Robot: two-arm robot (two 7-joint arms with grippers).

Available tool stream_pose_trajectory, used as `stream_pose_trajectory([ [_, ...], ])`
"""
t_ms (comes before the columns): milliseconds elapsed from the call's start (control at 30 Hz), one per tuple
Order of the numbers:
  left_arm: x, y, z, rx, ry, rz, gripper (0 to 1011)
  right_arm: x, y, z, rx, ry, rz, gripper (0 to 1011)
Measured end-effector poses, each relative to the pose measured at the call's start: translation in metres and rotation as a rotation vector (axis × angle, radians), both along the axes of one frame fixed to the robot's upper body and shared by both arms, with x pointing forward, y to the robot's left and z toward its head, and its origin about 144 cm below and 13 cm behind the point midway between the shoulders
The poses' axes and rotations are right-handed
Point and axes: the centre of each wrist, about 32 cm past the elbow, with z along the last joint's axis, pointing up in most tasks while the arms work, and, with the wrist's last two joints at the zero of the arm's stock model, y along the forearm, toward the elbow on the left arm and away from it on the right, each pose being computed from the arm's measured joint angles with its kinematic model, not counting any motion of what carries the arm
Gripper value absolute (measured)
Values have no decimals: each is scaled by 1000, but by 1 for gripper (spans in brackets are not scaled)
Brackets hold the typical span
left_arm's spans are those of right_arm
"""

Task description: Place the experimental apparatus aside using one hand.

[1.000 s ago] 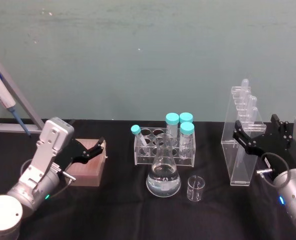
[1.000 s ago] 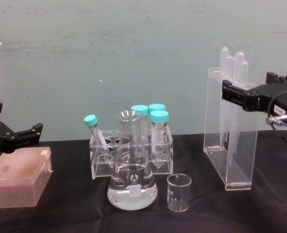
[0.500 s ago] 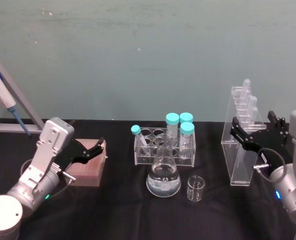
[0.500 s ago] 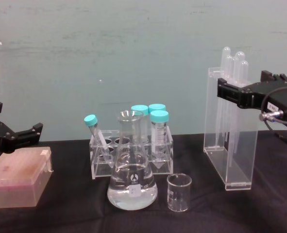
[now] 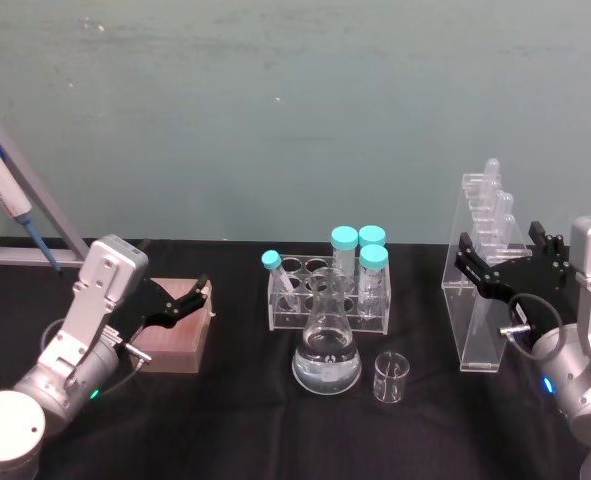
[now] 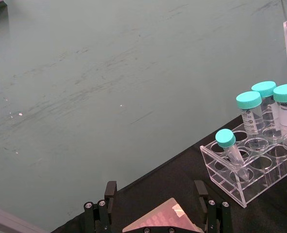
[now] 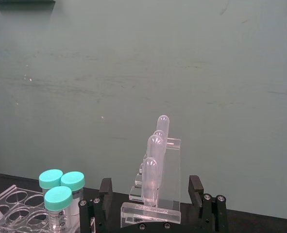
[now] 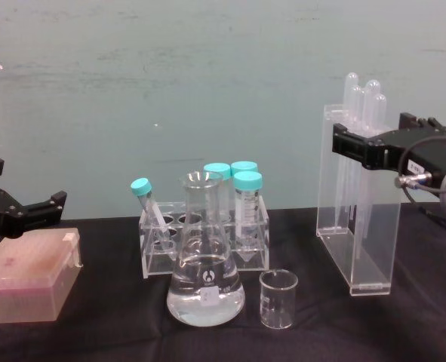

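The tall clear acrylic stand [image 5: 483, 320] with plastic pipettes [image 8: 362, 94] stands upright at the right of the black table. My right gripper [image 5: 499, 242] is open at the stand's upper part. In the right wrist view one finger sits on each side of the stand [image 7: 155, 194], and I cannot tell if they touch it. The conical flask [image 5: 327, 350] with clear liquid and the small beaker [image 5: 391, 377] stand side by side at the centre front. My left gripper [image 5: 197, 292] hangs open over a pink box [image 5: 180, 325] at the left.
A clear rack [image 5: 330, 290] with teal-capped tubes stands just behind the flask. A blue and white pipettor [image 5: 5, 200] leans on a grey holder at the far left. The green wall runs close behind the table.
My right gripper has moved left toward the acrylic stand, so its open fingers now straddle the stand's top. The left arm and the glassware have not moved.
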Motion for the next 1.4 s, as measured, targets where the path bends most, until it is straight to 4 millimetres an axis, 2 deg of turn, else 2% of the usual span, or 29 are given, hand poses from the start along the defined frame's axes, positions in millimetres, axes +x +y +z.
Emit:
stream_pose_trajectory([
  [1400,0,0,0,0,0,0,1000,5,12,-2,8,8,-35,1003],
])
